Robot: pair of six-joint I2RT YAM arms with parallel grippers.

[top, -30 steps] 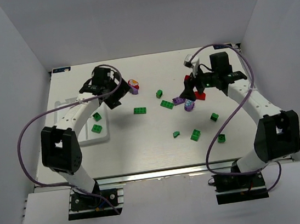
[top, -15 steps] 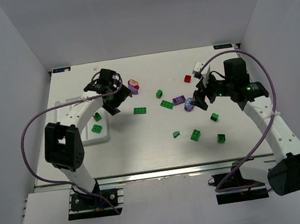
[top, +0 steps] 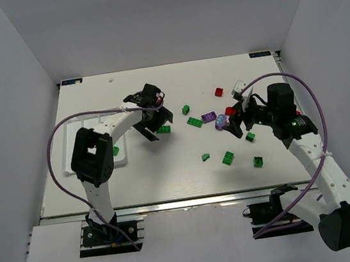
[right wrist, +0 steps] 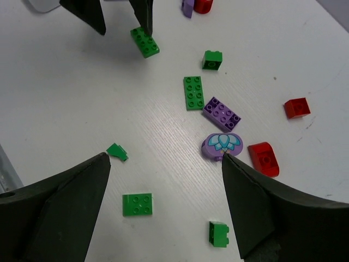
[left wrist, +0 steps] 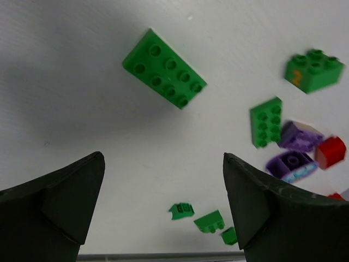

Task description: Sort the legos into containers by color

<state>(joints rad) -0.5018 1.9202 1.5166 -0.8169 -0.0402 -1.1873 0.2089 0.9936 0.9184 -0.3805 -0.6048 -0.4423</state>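
Observation:
Legos lie scattered mid-table. A green 2x4 brick [top: 163,130] [left wrist: 164,68] lies just right of my open, empty left gripper [top: 155,124] [left wrist: 162,158], which hovers over it. My right gripper [top: 235,122] [right wrist: 164,157] is open and empty above a rounded purple brick [top: 221,122] [right wrist: 221,144], a flat purple brick [top: 209,117] [right wrist: 222,113] and a red brick [top: 230,111] [right wrist: 264,158]. The white tray [top: 71,144] sits at the left, partly hidden by the left arm, with a green brick [top: 114,150] in it.
More green bricks lie at mid-table [top: 194,122] [top: 186,109] and nearer the front [top: 228,157] [top: 205,157] [top: 250,136] [top: 258,161]. A second red brick [top: 219,91] lies farther back. White walls enclose the table.
My left gripper has swung right from beside the tray to over the green 2x4 brick. My right arm has drawn back toward the near right, uncovering the red brick.

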